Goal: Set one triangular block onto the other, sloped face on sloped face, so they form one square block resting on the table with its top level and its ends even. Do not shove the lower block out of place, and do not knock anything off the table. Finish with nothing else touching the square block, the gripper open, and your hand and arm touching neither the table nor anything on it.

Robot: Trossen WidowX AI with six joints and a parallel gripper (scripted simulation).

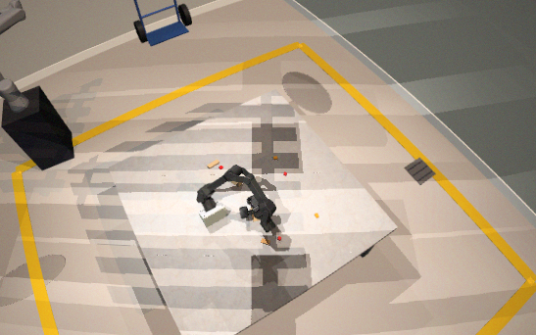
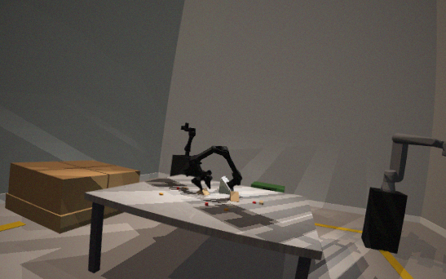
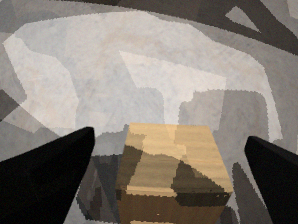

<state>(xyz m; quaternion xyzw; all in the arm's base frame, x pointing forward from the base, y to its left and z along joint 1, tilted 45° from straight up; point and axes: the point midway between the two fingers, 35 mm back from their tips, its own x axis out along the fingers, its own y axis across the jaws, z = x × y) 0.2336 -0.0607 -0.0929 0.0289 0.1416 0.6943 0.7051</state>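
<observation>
My gripper point(image 1: 257, 220) point(image 2: 204, 188) point(image 3: 173, 139) is open, its fingers wide apart. One wooden triangular block point(image 1: 255, 219) point(image 2: 205, 192) point(image 3: 172, 165) is between and below the fingertips; in the wrist view a gap shows on each side of it. It appears to rest on the table point(image 1: 352, 215) point(image 2: 138, 204). Its sloped face cannot be told for certain, and its lower part is cut off in the wrist view. A second tan block point(image 1: 237, 184) point(image 2: 235, 197) stands apart from it, partly hidden by the arm in the top view.
A pale box point(image 1: 215, 218) point(image 2: 224, 185) is at the arm's base. Small red pieces point(image 1: 279, 238) point(image 2: 206, 204) and orange pieces point(image 1: 316, 215) point(image 2: 161, 193) lie scattered on the table. A longer tan piece point(image 1: 213, 164) lies beyond the arm's elbow. Striped shadows cross the tabletop.
</observation>
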